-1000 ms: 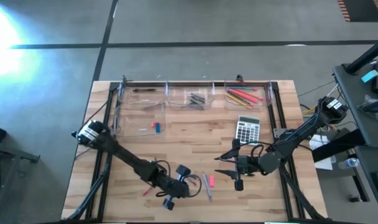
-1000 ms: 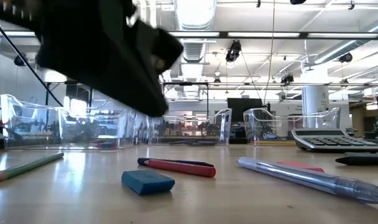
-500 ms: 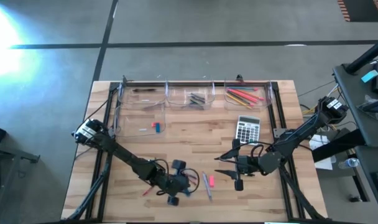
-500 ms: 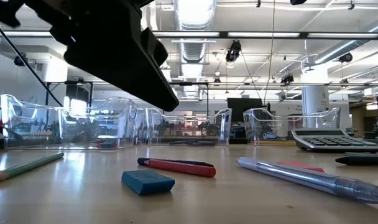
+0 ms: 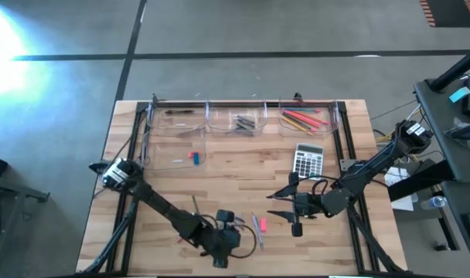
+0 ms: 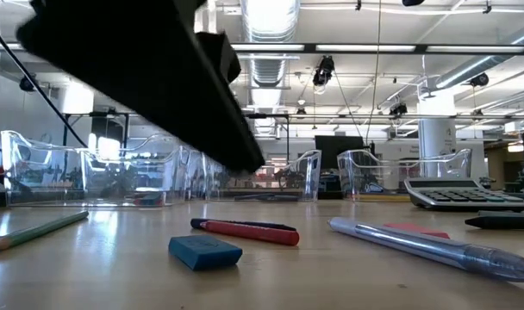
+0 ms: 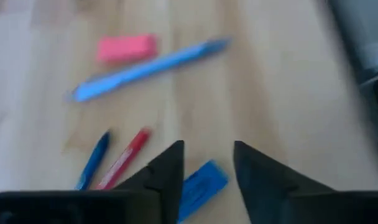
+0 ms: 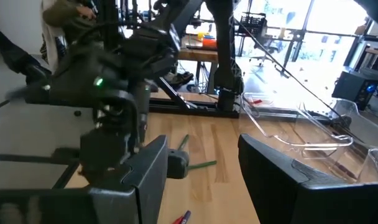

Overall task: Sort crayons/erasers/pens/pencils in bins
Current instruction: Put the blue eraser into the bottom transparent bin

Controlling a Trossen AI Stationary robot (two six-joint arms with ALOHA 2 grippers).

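Item: blue eraser [image 7: 201, 185], a short chunky block, lay flat on the tabletop [image 5: 243, 166] near its front edge, among loose writing sticks. Position relative to the left pincer [image 7: 206, 167]: in the left wrist view the eraser sat directly beyond the spread fingertips, its near end showing in the gap between them, its long axis slanted across that gap rather than square to it. Left pincer condition: open, holding nothing, poised low over the block; whether the fingers touched the wood could not be told. Neighbours: a red stick [image 7: 124, 158] and a blue stick [image 7: 93, 159] lay just beside the eraser, a long blue pen [image 7: 145, 68] and a pink eraser [image 7: 127, 47] farther off. Right pincer [image 5: 285, 205]: open, empty, waiting over the tabletop below the calculator [image 5: 308, 161], well apart from the blue eraser. Nearer arm: the left, by judgement. Destination, judged: the clear bin [image 5: 177, 150] at the left, already containing pink and blue blocks, lay toward the rear of the tabletop, away from the pincer.
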